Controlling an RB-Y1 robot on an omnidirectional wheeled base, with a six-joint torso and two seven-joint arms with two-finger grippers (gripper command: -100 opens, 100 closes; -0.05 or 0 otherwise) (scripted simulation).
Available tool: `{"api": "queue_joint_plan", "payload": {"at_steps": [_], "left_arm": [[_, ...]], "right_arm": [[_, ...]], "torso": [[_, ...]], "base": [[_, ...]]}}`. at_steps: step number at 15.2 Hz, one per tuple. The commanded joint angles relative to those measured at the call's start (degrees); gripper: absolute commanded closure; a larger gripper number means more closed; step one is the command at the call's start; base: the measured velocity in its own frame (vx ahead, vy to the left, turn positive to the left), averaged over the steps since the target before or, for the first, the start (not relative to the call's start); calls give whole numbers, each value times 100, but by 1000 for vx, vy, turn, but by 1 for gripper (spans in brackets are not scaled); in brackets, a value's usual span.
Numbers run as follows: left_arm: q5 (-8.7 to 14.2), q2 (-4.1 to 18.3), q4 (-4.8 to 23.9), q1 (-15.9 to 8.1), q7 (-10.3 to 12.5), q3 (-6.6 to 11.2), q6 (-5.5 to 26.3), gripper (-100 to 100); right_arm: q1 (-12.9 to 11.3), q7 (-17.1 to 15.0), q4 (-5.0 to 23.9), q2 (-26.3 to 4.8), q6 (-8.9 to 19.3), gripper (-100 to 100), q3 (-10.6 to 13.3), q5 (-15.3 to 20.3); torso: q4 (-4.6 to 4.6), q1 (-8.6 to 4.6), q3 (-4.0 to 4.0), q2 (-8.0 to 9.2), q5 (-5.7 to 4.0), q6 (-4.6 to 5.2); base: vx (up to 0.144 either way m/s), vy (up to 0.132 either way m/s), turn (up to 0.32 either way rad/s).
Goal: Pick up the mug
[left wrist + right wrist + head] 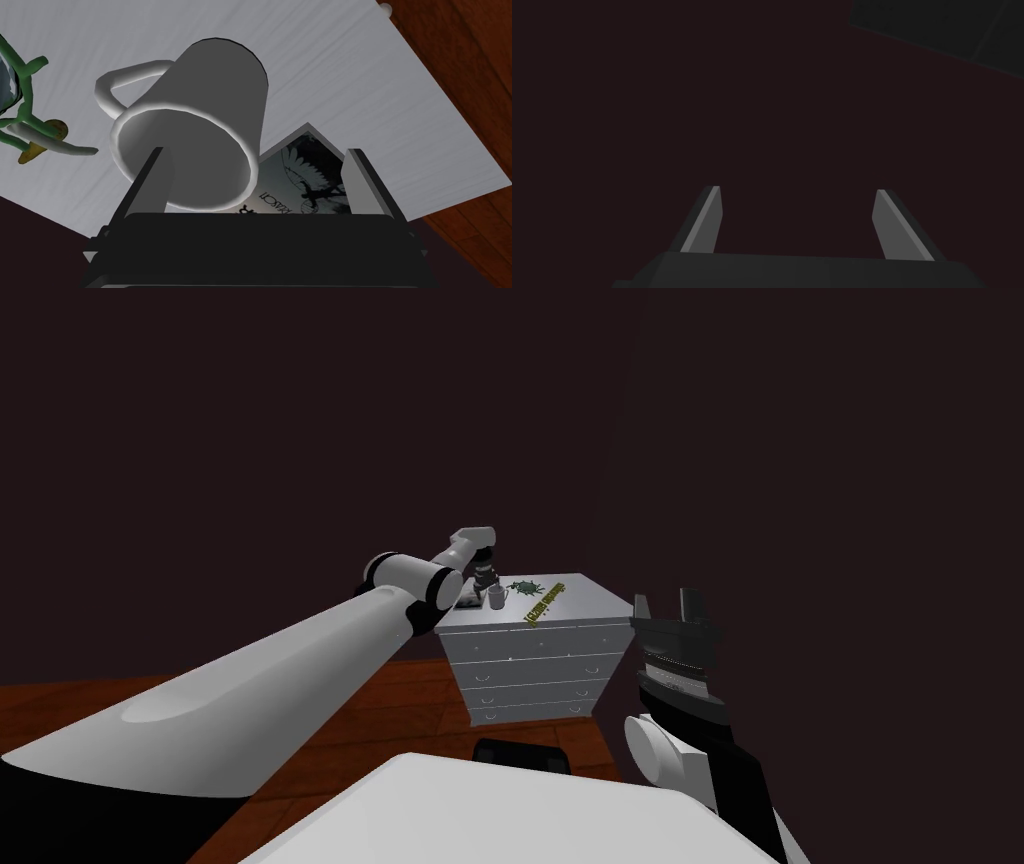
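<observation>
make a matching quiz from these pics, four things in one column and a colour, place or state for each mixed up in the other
Things:
1. mug
2. book
3. plant
4. right gripper

Descriptions:
a. open, holding nothing
b. green stems, on the mug's handle side
c. white, upright, handle sticking out sideways
d. lying flat by the mug, winged figure on its cover

Pairs: 1-c, 2-d, 3-b, 4-a
</observation>
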Motion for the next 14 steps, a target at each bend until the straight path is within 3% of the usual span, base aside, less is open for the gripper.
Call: {"api": "queue_joint_plan", "payload": {"at_steps": [1,4,6,8,11,12,14], "left_arm": [[7,-10,-120,55,19,3,170,-100],[23,-32,86,-36,-10,6,341,-100],[21,-30,12,-5,9,6,343,-100],[-5,-102,60,146,21,-3,120,-100],[-2,-93,25,143,30,-2,185,-100],[-3,-94,66,129,21,-2,146,100],[-3,-94,64,130,20,-2,143,100]], "right_arm": [[0,0,0,0,0,0,0,0],[0,0,0,0,0,0,0,0],[0,0,0,0,0,0,0,0],[-1,0,0,0,0,0,0,0],[-1,0,0,0,0,0,0,0],[-1,0,0,0,0,0,0,0],[-1,0,0,0,0,0,0,0]], "torso": [[0,0,0,0,0,0],[0,-1,3,6,1,0],[2,-2,4,7,-1,0],[2,-1,9,18,0,1],[8,-1,20,34,0,0],[9,-2,20,33,-1,0],[8,-3,18,30,-1,0]], "base": [[43,10,-4],[44,5,-15],[34,7,-8],[-15,9,-27],[-21,6,-9],[0,0,0],[0,0,0]]}}
